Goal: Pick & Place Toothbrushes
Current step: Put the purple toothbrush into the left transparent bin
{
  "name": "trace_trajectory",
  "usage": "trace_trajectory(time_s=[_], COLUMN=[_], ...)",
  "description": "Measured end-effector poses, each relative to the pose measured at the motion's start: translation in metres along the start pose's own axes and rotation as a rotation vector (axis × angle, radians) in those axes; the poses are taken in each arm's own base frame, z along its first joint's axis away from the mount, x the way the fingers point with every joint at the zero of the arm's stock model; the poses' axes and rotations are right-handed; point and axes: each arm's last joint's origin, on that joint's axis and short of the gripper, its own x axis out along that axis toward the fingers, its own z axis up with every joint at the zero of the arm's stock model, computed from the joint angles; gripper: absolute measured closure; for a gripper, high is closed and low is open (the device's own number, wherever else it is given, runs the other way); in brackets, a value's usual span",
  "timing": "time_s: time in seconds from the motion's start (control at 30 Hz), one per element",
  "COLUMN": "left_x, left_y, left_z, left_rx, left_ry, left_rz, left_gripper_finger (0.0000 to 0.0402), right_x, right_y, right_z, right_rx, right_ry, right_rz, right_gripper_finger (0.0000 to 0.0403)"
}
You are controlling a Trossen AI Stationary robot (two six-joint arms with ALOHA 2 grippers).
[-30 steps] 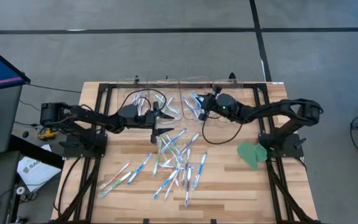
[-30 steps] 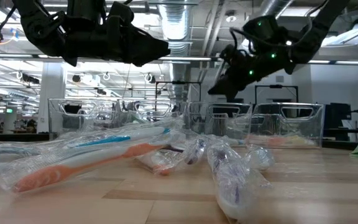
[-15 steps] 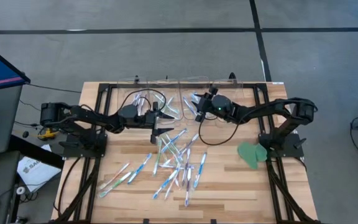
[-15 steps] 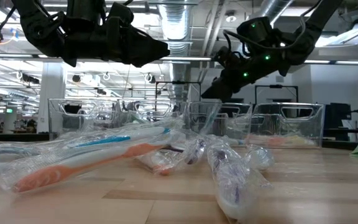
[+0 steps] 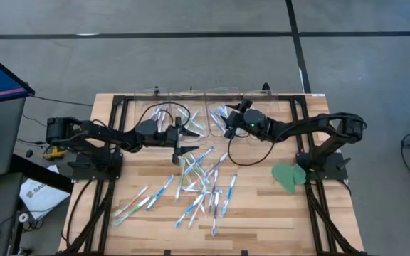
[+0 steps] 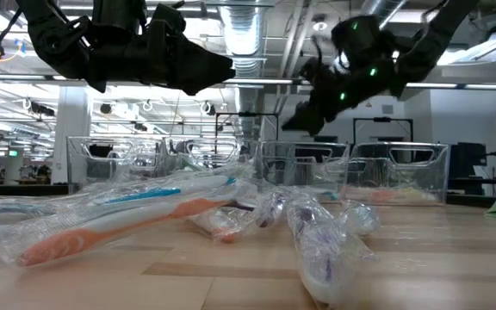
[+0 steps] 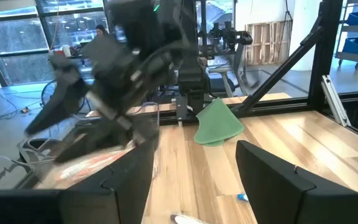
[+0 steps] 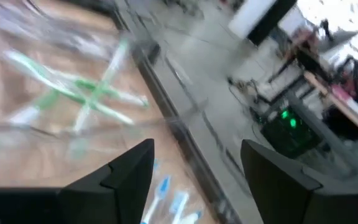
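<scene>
Many wrapped toothbrushes [image 5: 203,181] lie loose in a heap on the wooden table's middle; the low view shows an orange and a blue one [image 6: 145,211] up close. More toothbrushes [image 8: 79,93] lie inside the clear bins [image 5: 191,107] at the far edge. My right gripper [image 5: 228,126] hangs open above the bins' right half, with nothing between its fingers [image 8: 129,168]. To the left of the heap's far end, my left gripper [image 5: 179,140] hovers open and empty [image 7: 194,155], above the table.
A bunched green cloth [image 5: 288,176] lies at the table's right, by the right arm's base. The clear bins [image 6: 351,168] stand in a row along the far edge. Bare wood shows near the front edge and at the near right.
My right gripper has shifted a little toward the table's left over the bins, dipped, and then risen slightly. The left arm and the heap of toothbrushes have kept still.
</scene>
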Motion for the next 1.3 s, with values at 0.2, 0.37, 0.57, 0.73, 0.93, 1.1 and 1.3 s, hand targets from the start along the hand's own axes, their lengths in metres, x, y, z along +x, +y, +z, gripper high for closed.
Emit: trace_trajectory(time_s=[0.2, 0.37, 0.57, 0.73, 0.93, 1.1, 1.3], left_x=[0.001, 0.002, 0.003, 0.003, 0.004, 0.004, 0.004], left_y=[-0.004, -0.013, -0.019, -0.025, -0.032, -0.04, -0.052], left_z=[0.0, 0.001, 0.001, -0.003, -0.003, -0.002, 0.0], left_rx=[-0.001, -0.002, -0.003, -0.01, -0.077, -0.078, -0.076], left_ry=[-0.001, 0.004, 0.008, 0.045, 0.053, 0.051, 0.048], left_rz=[-0.017, -0.048, -0.073, -0.098, -0.123, -0.155, -0.198], left_gripper_finger=[0.0178, 0.0178, 0.0178, 0.0178, 0.0178, 0.0178, 0.0178], right_x=[-0.06, -0.109, -0.128, -0.119, -0.095, -0.073, -0.06], right_y=[0.01, 0.013, 0.023, 0.043, 0.078, 0.105, 0.118], right_z=[0.049, 0.065, 0.054, 0.036, 0.017, 0.001, -0.012], right_rx=[-0.145, -0.129, -0.067, -0.015, -0.102, -0.117, -0.146], right_ry=[-0.199, -0.254, -0.126, 0.041, 0.128, 0.151, 0.163], right_rz=[0.103, 0.228, 0.358, 0.478, 0.56, 0.566, 0.567], right_gripper_finger=[0.0187, 0.0199, 0.0211, 0.0222, 0.0233, 0.0237, 0.0239])
